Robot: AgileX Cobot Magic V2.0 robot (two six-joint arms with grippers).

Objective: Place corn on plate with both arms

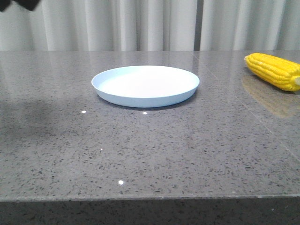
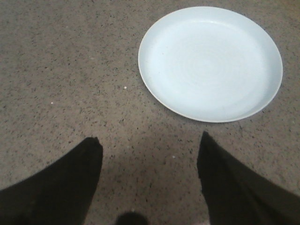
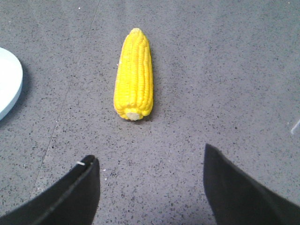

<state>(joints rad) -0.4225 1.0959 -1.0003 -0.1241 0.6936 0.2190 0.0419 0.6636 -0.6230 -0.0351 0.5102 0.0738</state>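
Note:
The pale blue-white plate [image 1: 145, 86] rests empty in the middle of the grey stone table. A yellow corn cob [image 1: 274, 71] lies on the table at the far right, apart from the plate. In the right wrist view the corn [image 3: 134, 74] lies ahead of my right gripper [image 3: 149, 153], pale stub end toward the fingers; the jaws stand wide open and empty. My left gripper [image 2: 150, 140] hangs open over bare table, with the plate [image 2: 211, 63] ahead of it and to one side. Only a dark bit of the left arm [image 1: 21, 3] shows in the front view's top left corner.
The speckled grey table [image 1: 140, 154] has a front edge near the bottom of the front view. White curtains [image 1: 140, 23] hang behind the table. A sliver of the plate's rim [image 3: 9, 86] shows beside the corn in the right wrist view.

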